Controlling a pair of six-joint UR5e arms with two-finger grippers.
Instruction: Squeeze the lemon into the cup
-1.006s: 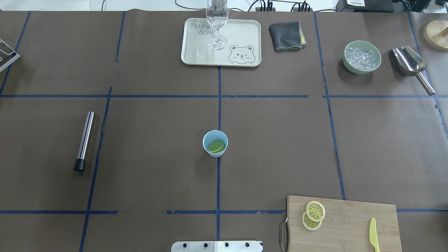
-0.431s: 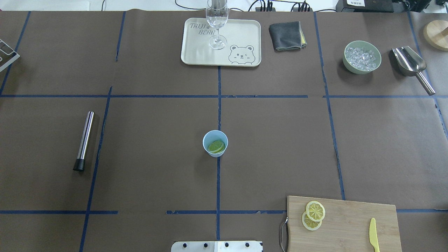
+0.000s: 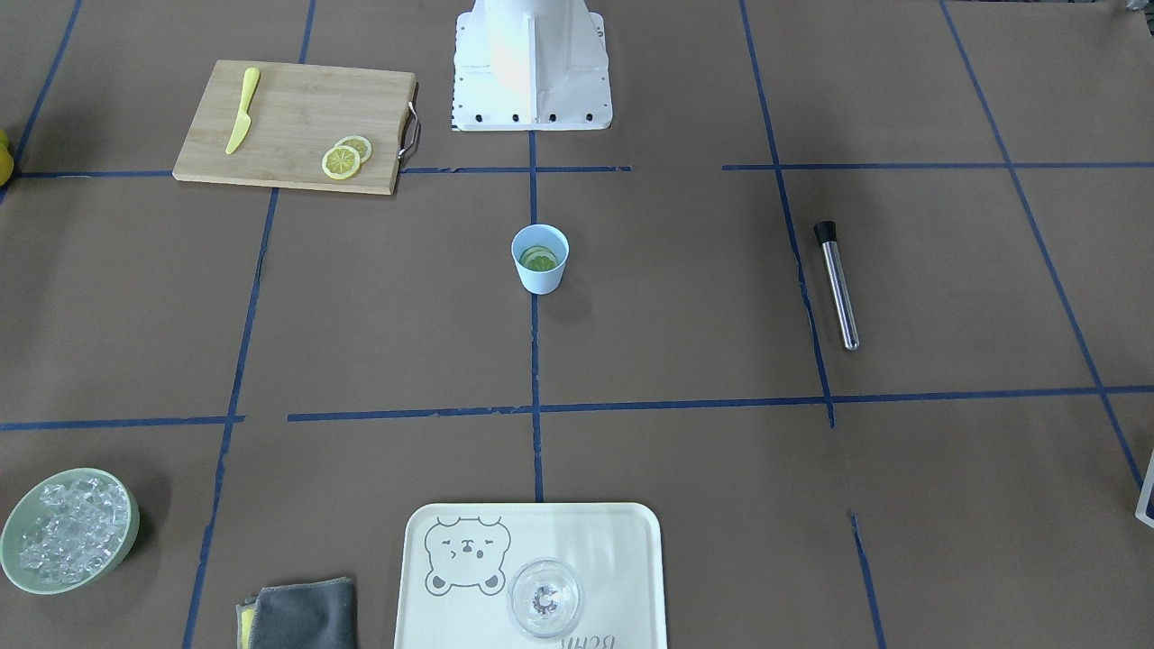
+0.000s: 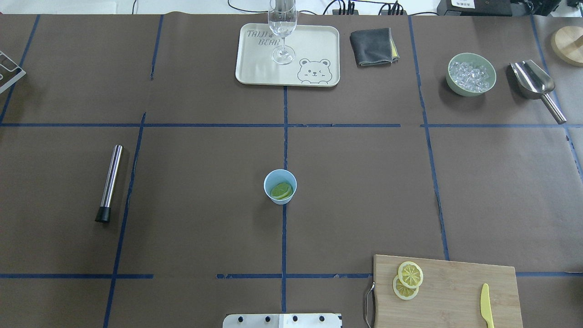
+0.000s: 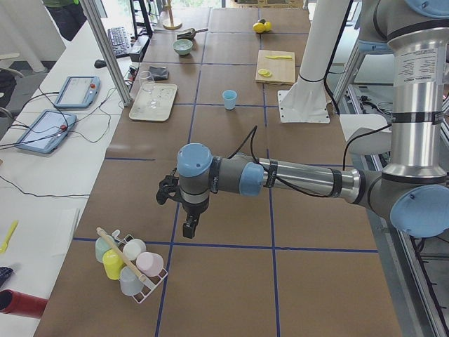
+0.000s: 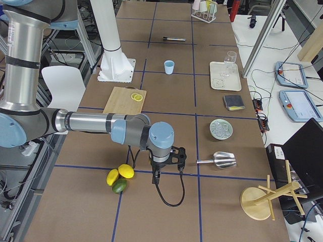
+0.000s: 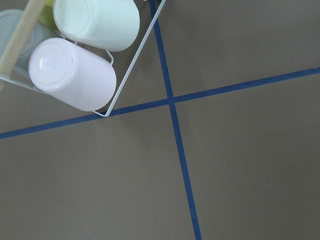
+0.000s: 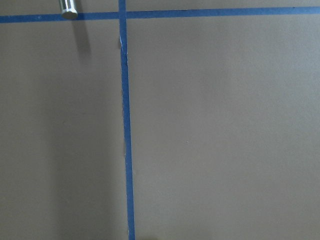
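While both arms hang off at the table's ends, the two thin round yellow lemon slices (image 4: 406,281) lie overlapping on the rectangular bamboo cutting board (image 4: 451,300), near its metal-handle end. They are well apart from the yellow plastic knife (image 4: 486,304) on the same board. Nothing touches the slices.

The small light-blue handleless cup (image 4: 280,187) stands upright mid-table on a blue tape line, well apart from the board. Green citrus slices (image 4: 281,191) sit inside it.

The left gripper (image 5: 189,229) points down over bare brown paper, near a white wire rack (image 5: 153,286) of pastel cups. It shows only in the side view, its fingers spread. Its wrist camera sees a lilac plastic cup (image 7: 72,75) and a white one (image 7: 97,22) lying in that rack.

The right gripper (image 6: 155,176) hangs well above the table at the opposite end, just beside whole yellow and green citrus fruits (image 6: 119,175) and near the steel ice scoop (image 6: 222,160). Its fingers are spread too.

On the far side are a cream bear-print tray (image 4: 319,45) with a clear stemmed glass (image 4: 283,32) on it, a folded grey cloth (image 4: 372,46), and a pale-green bowl of ice (image 4: 469,93). A steel muddler with a black tip (image 4: 109,182) lies on the robot's left.
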